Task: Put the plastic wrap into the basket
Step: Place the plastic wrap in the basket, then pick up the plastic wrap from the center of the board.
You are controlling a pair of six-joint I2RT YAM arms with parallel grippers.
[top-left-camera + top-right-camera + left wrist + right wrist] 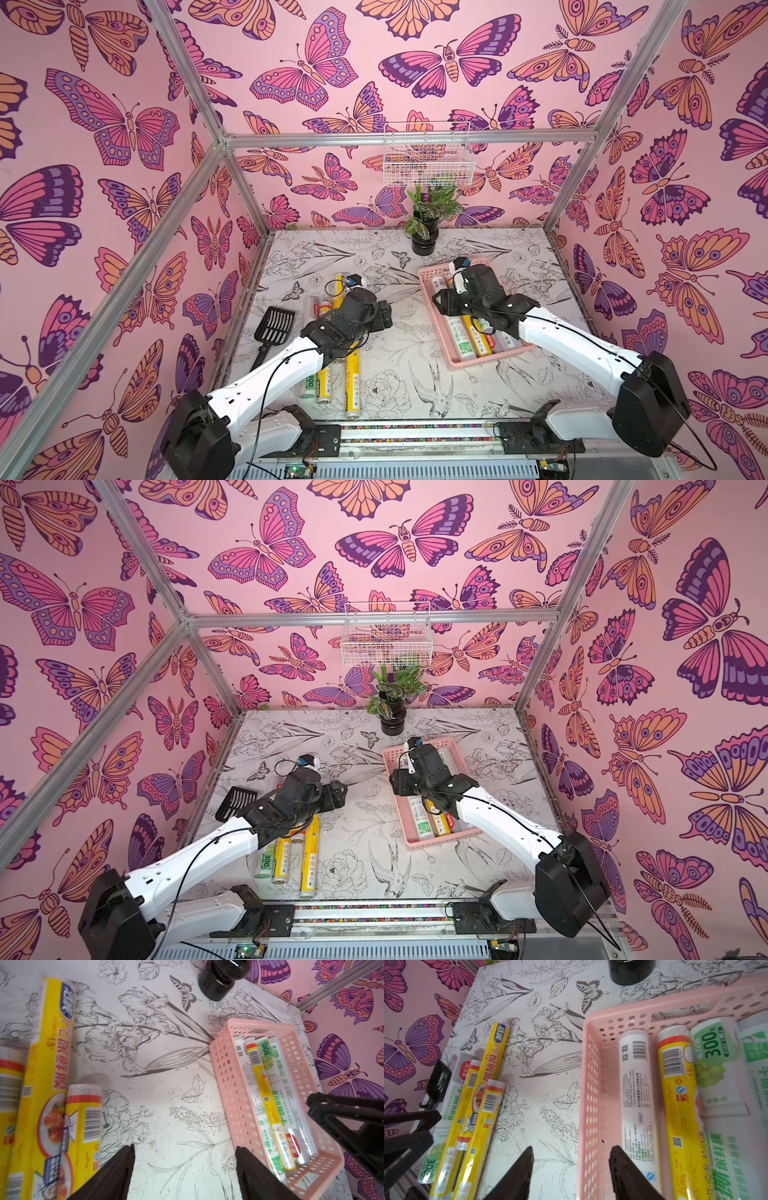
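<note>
Loose plastic wrap (47, 1068) lies on the surface (166, 1088) just outside the left jaws, which stand apart and empty over bare print. Past their other side sits the basket (230, 1088), with several rolls inside. The right jaws, apart and empty, have its near wall between them.

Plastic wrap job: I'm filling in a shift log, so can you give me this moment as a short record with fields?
basket: pink, on the table, right arm's side, holding at least four rolls lengthwise
loose rolls: about four, side by side on the table, left arm's side
left gripper: open, empty, over bare table between loose rolls and basket
right gripper: open, empty, over the basket's wall nearest the loose rolls
other things: black scoop, potted plant, wire basket hanging at the back
</note>
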